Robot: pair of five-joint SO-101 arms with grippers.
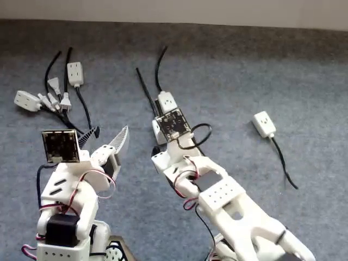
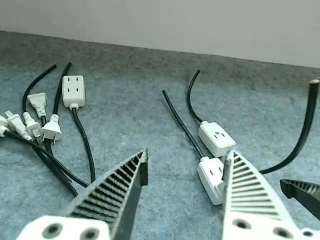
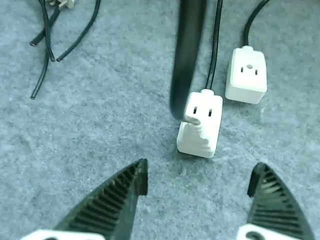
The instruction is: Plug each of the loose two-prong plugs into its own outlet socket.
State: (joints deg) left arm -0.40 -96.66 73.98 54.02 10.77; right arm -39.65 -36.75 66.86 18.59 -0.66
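My right fingers spread wide, socket straight ahead between them, lying lengthwise away; plugs sit nearer my spread left fingers.

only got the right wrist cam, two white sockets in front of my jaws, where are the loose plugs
observer: The loose plugs lie bunched at the far left of the table, beyond the left gripper.
operator: any sockets besides my two
observer: Yes, a lone socket lies off to the right of the right gripper, its cord trailing back toward the arms' side.
operator: is the left one holding anything
observer: No. Its jaws stand open and empty above the table, short of the plugs.
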